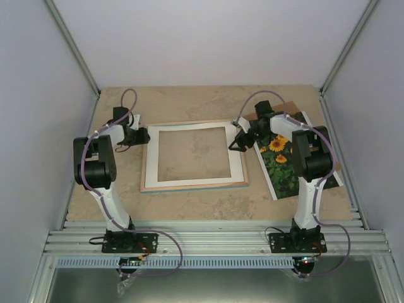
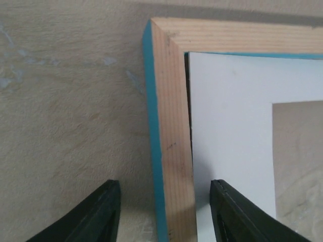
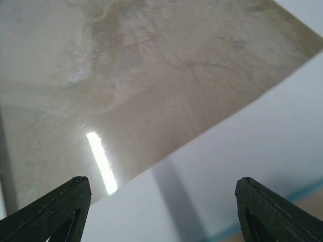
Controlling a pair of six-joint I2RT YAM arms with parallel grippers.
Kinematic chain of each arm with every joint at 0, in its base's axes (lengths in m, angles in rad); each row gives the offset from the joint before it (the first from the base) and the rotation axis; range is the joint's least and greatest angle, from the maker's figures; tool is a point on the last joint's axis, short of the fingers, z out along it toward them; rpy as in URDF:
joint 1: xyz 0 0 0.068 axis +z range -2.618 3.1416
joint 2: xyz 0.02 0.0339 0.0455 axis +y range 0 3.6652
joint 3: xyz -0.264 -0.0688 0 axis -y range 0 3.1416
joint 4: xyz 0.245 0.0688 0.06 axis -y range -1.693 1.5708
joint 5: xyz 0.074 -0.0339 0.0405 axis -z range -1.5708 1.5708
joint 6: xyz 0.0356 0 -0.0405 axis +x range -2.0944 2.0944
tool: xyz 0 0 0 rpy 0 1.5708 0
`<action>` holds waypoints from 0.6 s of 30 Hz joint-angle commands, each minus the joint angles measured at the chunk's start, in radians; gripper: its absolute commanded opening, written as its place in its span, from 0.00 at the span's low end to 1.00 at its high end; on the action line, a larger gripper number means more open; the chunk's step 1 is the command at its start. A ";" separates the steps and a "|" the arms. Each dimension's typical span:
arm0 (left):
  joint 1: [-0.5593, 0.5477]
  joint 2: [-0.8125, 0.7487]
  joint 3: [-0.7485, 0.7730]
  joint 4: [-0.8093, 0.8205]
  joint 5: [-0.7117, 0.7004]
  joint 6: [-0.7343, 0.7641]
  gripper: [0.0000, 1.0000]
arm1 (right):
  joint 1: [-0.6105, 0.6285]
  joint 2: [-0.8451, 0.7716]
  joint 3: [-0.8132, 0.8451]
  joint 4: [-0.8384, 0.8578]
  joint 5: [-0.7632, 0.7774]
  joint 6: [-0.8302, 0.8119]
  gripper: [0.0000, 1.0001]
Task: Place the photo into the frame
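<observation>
Left wrist: left gripper [image 2: 165,184] spread astride frame [image 2: 171,75] edge; right gripper [image 3: 162,180] spread, angled down.

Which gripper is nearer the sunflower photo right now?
Right. The right gripper is at the right edge of the frame, beside the photo; the left gripper straddles its left edge.

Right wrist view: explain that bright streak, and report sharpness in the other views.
Right wrist view: the streak is glare on a glossy surface; the right tool's fingers look sharp. Left wrist view: the frame shows crisp wood grain. Top view: even light, faint shadows.
</observation>
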 commanded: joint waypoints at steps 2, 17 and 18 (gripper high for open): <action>0.007 -0.058 0.031 -0.030 0.011 0.045 0.60 | -0.080 -0.106 0.074 -0.181 -0.121 -0.051 0.80; -0.366 -0.299 -0.010 0.091 0.147 0.257 0.80 | -0.463 -0.313 -0.063 -0.350 0.046 -0.236 0.82; -0.412 -0.314 -0.039 0.123 0.160 0.286 0.80 | -0.494 -0.320 -0.080 -0.356 0.064 -0.229 0.82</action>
